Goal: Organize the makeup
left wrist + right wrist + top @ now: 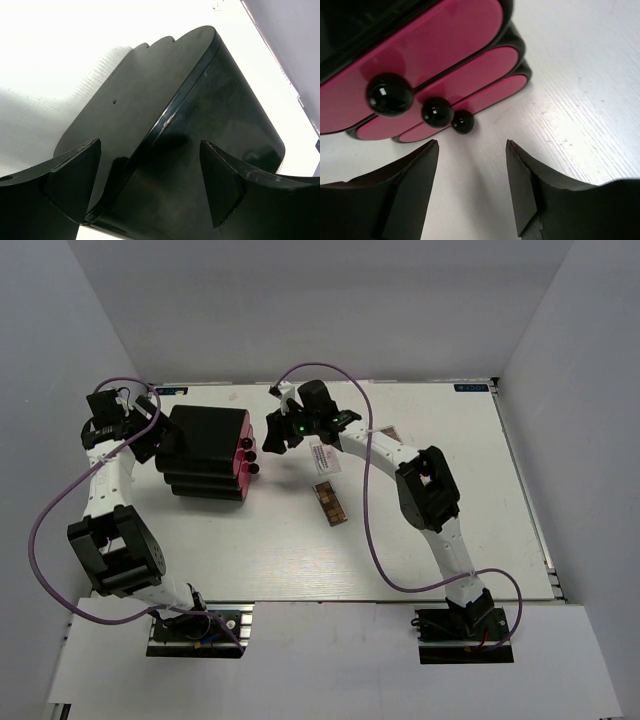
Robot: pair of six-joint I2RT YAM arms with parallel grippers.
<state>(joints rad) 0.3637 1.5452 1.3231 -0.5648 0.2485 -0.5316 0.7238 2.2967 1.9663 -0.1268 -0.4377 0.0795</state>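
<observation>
— Left gripper [150,150] is spread wide on my feed, its fingers [75,175] splayed over the back corner of the black-and-pink case [205,450]. It has nothing clamped. Whether the pads brush the shell I can't tell.

— How do you have the left arm sitting?

— Folded. The elbow is low and near its base, the forearm runs up the left side of the table [450,500], and the wrist is bent so the gripper points right at the case's rear.

— And the right arm?

— I see it stretched out from its base, elbow over mid-table, forearm angling away to the left. Right gripper [472,145] faces the pink drawer fronts [435,45], jaws parted with only bare table between them, holding nothing.

— Where's the makeup?

— Out on the table, right of the case. One long brown eyeshadow palette [331,503] lies flat, nearer the bases. White-pink packet [323,457] lies just beyond it, close beside the right wrist. Neither is touched by a gripper.

— Anything smaller?

— Three round black knobs [436,111], one per drawer, just ahead of my right fingertips and apart from them.
</observation>
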